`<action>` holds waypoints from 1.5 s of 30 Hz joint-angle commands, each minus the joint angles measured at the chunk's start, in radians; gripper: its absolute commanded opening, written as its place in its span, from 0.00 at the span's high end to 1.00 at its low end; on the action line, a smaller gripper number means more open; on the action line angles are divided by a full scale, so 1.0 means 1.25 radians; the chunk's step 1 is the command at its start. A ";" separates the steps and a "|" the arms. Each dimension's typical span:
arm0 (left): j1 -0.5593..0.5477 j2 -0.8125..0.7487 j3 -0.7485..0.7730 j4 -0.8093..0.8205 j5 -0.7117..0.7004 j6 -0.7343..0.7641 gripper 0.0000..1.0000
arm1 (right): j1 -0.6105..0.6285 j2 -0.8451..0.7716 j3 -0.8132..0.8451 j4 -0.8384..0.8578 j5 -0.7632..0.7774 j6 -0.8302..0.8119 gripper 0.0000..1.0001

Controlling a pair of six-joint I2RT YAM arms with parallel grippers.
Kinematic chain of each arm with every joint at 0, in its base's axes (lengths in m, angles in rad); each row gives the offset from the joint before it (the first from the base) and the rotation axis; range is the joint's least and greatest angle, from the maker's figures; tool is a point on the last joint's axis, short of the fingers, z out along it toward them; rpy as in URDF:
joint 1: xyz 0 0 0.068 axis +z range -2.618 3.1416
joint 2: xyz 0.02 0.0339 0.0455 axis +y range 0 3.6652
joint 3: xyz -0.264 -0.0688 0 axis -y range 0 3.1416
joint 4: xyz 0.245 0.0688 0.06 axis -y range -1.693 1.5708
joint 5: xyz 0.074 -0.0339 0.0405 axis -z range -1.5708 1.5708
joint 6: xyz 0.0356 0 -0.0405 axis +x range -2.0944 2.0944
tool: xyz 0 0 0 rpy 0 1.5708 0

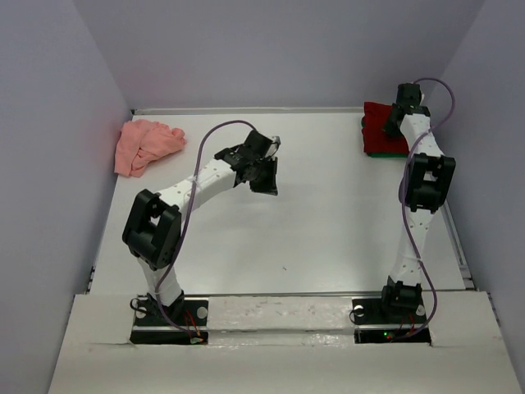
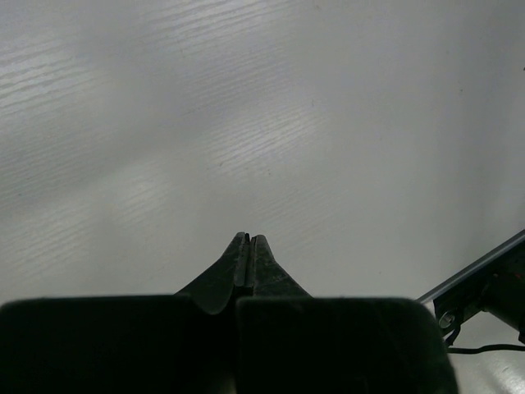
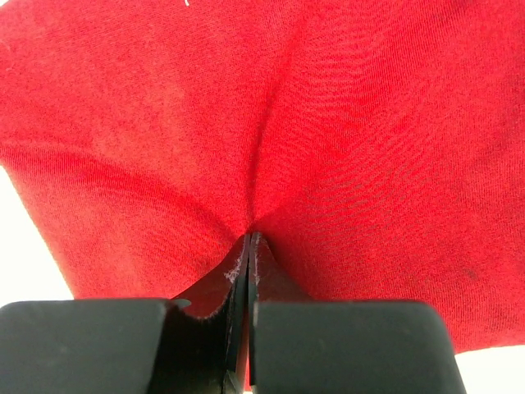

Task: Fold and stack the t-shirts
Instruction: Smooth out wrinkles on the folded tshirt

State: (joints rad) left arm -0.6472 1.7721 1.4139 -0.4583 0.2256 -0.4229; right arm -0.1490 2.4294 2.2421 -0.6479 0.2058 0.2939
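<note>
The dark red t-shirt lies folded at the far right corner, on top of the bright green t-shirt, of which only a thin front edge shows. My right gripper is down on the red shirt. In the right wrist view the red cloth puckers into the closed tips of that gripper, so it is shut on a pinch of it. The pale salmon-pink t-shirt lies crumpled at the far left. My left gripper hangs over the table's middle, shut and empty.
The white table is walled at the back and on both sides. A metal rail runs along its edge. The right arm's cable loops above the stack.
</note>
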 commanded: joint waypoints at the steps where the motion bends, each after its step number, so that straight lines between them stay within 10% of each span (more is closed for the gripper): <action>1: -0.010 -0.049 0.004 -0.008 0.010 -0.005 1.00 | 0.012 -0.034 0.020 -0.014 0.022 -0.030 1.00; 20: -0.044 -0.030 0.002 0.001 0.007 -0.015 1.00 | 0.036 -0.149 0.102 0.059 0.027 -0.112 1.00; 37: -0.065 -0.105 -0.023 -0.024 -0.155 -0.072 1.00 | 0.236 -0.620 -0.477 0.084 -0.037 -0.022 1.00; 42: -0.074 -0.199 -0.076 0.000 -0.239 -0.101 0.97 | 0.250 -0.778 -0.564 0.056 -0.092 -0.040 0.91; 45: -0.077 -0.254 -0.099 0.005 -0.277 -0.112 0.91 | 0.259 -0.864 -0.601 0.063 -0.129 -0.027 0.66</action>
State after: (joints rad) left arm -0.7315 1.5764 1.3178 -0.4797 -0.0143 -0.5293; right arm 0.1505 1.5185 1.5284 -0.6010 0.1261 0.2466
